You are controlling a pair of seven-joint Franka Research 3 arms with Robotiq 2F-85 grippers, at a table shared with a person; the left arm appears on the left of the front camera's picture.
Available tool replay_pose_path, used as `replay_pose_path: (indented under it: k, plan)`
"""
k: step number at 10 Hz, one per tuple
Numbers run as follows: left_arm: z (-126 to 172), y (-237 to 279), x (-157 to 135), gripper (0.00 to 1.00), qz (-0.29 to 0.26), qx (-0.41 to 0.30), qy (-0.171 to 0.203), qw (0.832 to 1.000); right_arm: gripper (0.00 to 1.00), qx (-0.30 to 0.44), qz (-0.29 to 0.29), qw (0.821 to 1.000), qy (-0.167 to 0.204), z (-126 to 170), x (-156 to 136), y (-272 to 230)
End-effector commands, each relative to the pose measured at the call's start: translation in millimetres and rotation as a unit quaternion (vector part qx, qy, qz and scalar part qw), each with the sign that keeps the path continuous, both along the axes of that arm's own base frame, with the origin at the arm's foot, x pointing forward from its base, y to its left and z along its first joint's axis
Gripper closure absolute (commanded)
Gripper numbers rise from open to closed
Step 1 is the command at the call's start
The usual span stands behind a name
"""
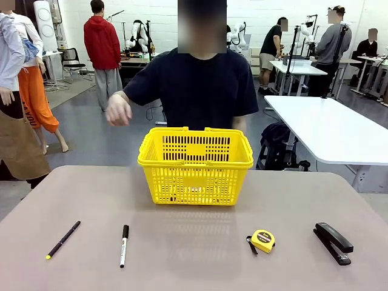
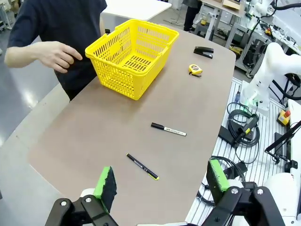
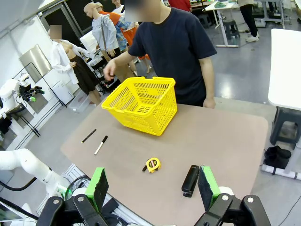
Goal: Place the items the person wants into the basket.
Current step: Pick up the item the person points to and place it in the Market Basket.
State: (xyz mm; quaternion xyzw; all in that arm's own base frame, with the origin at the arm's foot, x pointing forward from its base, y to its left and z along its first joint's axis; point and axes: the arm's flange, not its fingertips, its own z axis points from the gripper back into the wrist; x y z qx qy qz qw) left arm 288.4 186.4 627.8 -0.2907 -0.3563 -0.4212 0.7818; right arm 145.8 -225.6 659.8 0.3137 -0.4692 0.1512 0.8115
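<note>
The yellow basket (image 1: pixel 195 182) (image 2: pixel 117 75) (image 3: pixel 136 117) stands at the table's far middle, in front of the person (image 1: pixel 200 85). The person's hand (image 1: pixel 118 111) (image 2: pixel 59 55) (image 3: pixel 109 70) hovers beside the basket, off the table's far edge. A thin black pen with a yellow tip (image 1: pixel 63 239) (image 2: pixel 142 166) (image 3: pixel 89 135) lies near left. A long black stapler (image 1: pixel 332 242) (image 2: pixel 203 51) (image 3: pixel 190 180) lies near right. My left gripper (image 2: pixel 161 179) is open high above the pen. My right gripper (image 3: pixel 152 184) is open above the stapler's end of the table.
A white marker with a black cap (image 1: pixel 123 245) (image 2: pixel 168 129) (image 3: pixel 100 145) lies right of the pen. A round yellow tape measure (image 1: pixel 263 240) (image 2: pixel 194 69) (image 3: pixel 152 165) sits left of the stapler. The brown table (image 1: pixel 194 267) has bare room between them.
</note>
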Motion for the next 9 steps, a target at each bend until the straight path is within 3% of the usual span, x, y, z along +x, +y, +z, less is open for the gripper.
replay_pose_path:
  k: [1, 9]
  plan:
    - [0.4, 0.7, 0.0, 0.0, -0.007, -0.008, -0.011, 1.0, 0.0, 0.005, 0.009, 1.0, -0.007, -1.4, 0.4, 2.2]
    - [0.4, 0.7, 0.0, 0.0, -0.007, -0.008, -0.011, 1.0, 0.0, 0.005, 0.009, 1.0, -0.007, -1.4, 0.4, 2.2]
